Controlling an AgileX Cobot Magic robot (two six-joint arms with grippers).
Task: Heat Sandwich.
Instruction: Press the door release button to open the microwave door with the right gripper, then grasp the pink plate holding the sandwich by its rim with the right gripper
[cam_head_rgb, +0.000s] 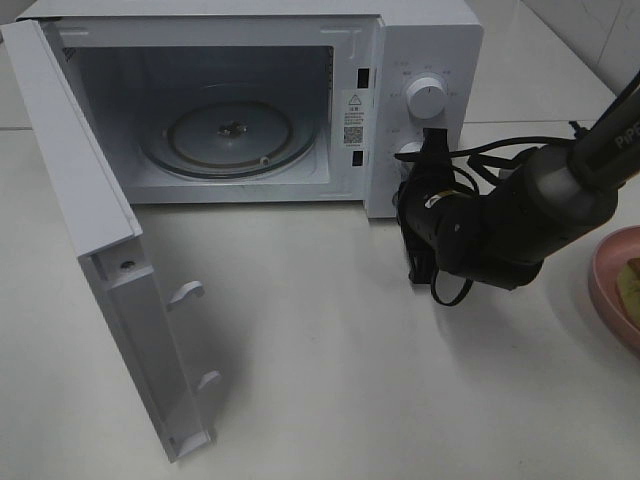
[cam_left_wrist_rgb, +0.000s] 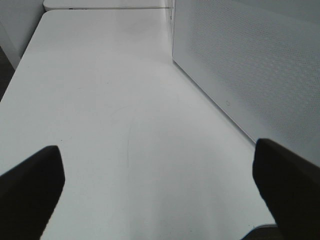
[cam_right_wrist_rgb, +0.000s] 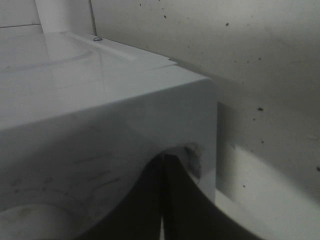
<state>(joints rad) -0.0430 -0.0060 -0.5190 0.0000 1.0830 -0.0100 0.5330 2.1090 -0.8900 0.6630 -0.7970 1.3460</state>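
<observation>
- Sitting well away from the pressed-together right fingers (cam_right_wrist_rgb: 140, 210), the soft sandwich (cam_head_rgb: 632, 278) is probably needing a gentle pinch on its crusts.
- Left fingers (cam_left_wrist_rgb: 30, 190) are standing wide apart.

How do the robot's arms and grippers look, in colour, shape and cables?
The right arm is black to dark grey, built of rounded, glossy segments. Loose black cables loop around it, and white lettering marks its upper segment. The left gripper has two dark, blunt fingers; the right gripper is dark as well.
</observation>
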